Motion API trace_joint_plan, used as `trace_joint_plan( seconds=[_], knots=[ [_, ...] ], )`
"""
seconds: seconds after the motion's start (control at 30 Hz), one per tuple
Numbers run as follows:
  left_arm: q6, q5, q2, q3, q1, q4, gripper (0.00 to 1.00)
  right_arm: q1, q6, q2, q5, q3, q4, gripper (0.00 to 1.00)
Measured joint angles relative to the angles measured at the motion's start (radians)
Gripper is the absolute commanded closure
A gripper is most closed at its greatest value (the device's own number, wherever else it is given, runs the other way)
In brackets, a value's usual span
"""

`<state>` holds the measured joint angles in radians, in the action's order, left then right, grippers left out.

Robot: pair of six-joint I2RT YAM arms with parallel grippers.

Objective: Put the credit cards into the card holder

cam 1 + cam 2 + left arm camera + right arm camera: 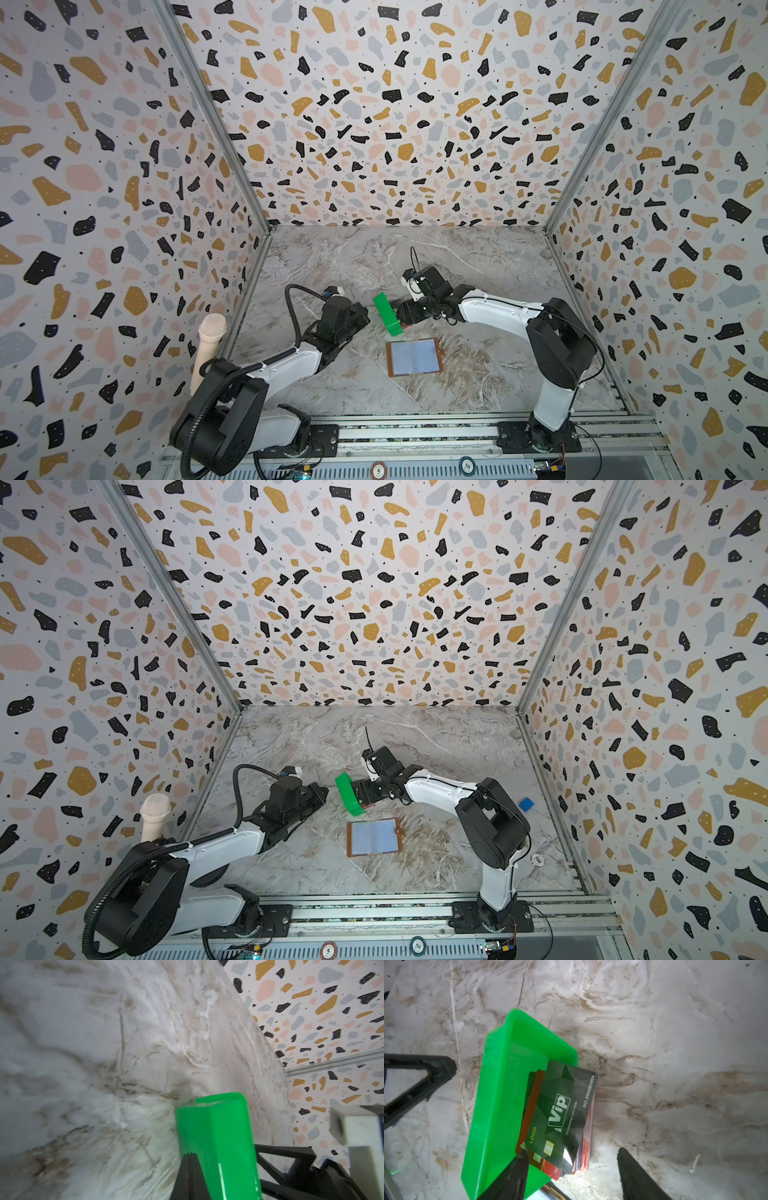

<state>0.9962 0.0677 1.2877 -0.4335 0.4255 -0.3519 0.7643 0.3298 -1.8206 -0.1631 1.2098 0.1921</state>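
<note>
Far to the left of the tray, against the wall, stands a beige foam-headed microphone point(212, 332). Nearer to the tray, the left gripper point(190, 1156) has its black fingers pressed together with nothing between them. Its tips sit just beside the back of the tray, and I cannot tell if they touch it.

The small bright green plastic tray point(385, 312) is tipped up on one long side on the grey-veined marble table point(478, 266), with its hollow facing right. It stands between the two grippers.

The credit cards point(564, 1105), a stack of thin plastic rectangles, lean in the tray's open side. A black "VIP" card is in front, a red one behind it, and pinkish and pale edges show beside them. The end of the stack juts past the tray's rim.

The right gripper point(572, 1152) straddles that stack with its jaws spread. One finger is inside the tray at the cards' corner, and the other is out over the marble, clear of the stack. In both top views its body hides most of the cards.

The tan-brown leather-like card holder point(413, 357) lies just in front of the tray. It is flat and open, with its bluish clear sleeves facing up.

Well to the right of the tray, a small blue cube point(526, 804) and a white round chip point(538, 859) lie near the right wall.
</note>
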Motion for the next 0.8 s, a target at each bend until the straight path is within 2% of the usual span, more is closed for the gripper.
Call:
trace_joint_plan(
  seconds=[0.2,0.4,0.8],
  knots=[
    [-0.011,0.043,-0.019,-0.012,-0.001,0.01,1.0,0.006,-0.01,0.0,-0.007,0.02,0.001,0.38],
    [-0.014,0.066,0.051,-0.038,-0.006,0.019,0.98,0.028,-0.019,-0.011,0.019,0.068,0.017,0.38],
    [-0.001,0.088,0.051,-0.045,-0.032,0.027,1.0,0.08,-0.033,-0.063,0.128,0.114,0.07,0.38]
  ],
)
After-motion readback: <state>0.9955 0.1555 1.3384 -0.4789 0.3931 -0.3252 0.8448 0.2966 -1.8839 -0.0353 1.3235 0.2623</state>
